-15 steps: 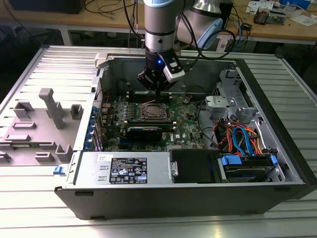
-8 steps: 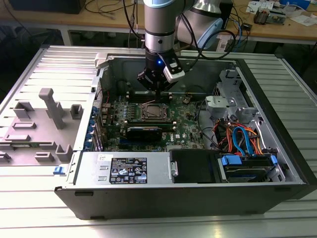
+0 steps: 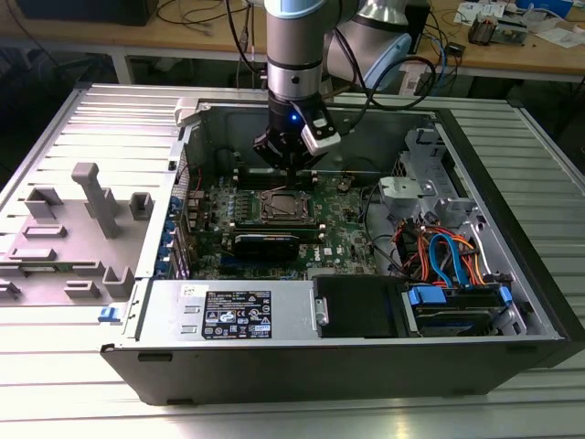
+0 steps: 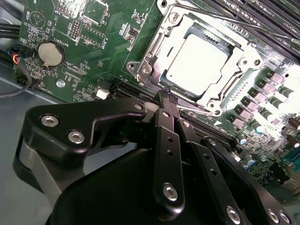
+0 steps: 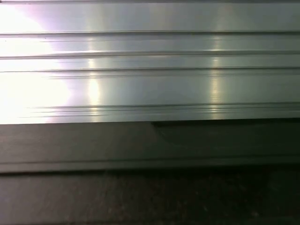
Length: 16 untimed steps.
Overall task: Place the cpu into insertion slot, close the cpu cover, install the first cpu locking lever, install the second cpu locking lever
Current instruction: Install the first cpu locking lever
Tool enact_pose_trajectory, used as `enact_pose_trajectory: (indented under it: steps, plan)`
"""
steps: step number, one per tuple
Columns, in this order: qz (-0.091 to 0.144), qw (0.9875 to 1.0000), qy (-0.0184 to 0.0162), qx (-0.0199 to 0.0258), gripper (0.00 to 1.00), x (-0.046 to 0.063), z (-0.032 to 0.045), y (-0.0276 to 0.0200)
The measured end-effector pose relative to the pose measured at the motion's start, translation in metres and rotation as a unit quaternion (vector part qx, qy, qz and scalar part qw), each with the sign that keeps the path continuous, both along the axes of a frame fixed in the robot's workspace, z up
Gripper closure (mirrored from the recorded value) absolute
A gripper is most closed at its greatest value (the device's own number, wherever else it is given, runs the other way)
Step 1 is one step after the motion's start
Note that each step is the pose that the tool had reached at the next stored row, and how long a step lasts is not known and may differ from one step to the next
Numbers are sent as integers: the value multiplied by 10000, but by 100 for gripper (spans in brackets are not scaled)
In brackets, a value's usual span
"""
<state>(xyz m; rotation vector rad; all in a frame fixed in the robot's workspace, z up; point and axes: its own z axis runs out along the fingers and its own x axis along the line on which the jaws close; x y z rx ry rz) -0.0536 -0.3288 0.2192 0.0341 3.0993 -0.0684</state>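
**Jaws clenched just above the socket's edge**

Nearest in the second wrist view is the gripper (image 4: 168, 96): its two black fingers are pressed together, jaws clenched with nothing visibly between them, the tip hovering just beside the lower left rim of the cpu cover (image 4: 154, 44). I judge the step in hand to be working one of the locking levers, since the cpu (image 4: 197, 63) already sits in the insertion slot (image 4: 225, 91) and the silver frame lies flat around it. Its bright top fills the frame's square cutout at the upper middle of that picture. A thin wire lever (image 4: 234, 21) runs along the far side of the frame; whether it is latched I cannot tell.

To do this well, I would say the closed tip should press only on the lever wire, moving slowly and staying clear of the chip's top and of the small parts on the green motherboard (image 4: 108, 42) around it.

In the exterior view, the arm comes down from the top centre into the open computer case (image 3: 512, 274) on the ribbed counter (image 3: 55, 384), the gripper (image 3: 289, 169) directly above the socket (image 3: 284, 205) in the middle of the frame.

By my count: one arm, one chip, one cover, one socket, and one coin cell (image 4: 50, 54) at the upper left of the second wrist view.
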Motion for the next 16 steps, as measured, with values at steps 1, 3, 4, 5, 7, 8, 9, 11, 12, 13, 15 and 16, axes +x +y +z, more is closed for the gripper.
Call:
enact_pose_trajectory:
  steps: [1,3,4,5,7,8,9,11,12,13,15,16]
  plan:
    - [0,10000,0,0,89,1,-4,0]
    - [0,10000,0,0,89,6,-21,0]
    - [0,10000,0,0,89,9,-27,0]
    - [0,10000,0,0,89,11,-33,0]
    - [-1,10000,-1,1,89,21,-56,0]
    - [0,10000,0,2,89,23,-63,0]
    - [0,10000,0,3,89,25,-70,0]
    - [0,10000,0,6,89,31,-90,0]
    - [0,10000,0,8,89,33,-95,0]
    - [0,10000,1,13,89,33,-98,0]
    - [0,10000,0,18,89,34,-99,0]
    - [0,10000,0,18,89,34,-96,0]
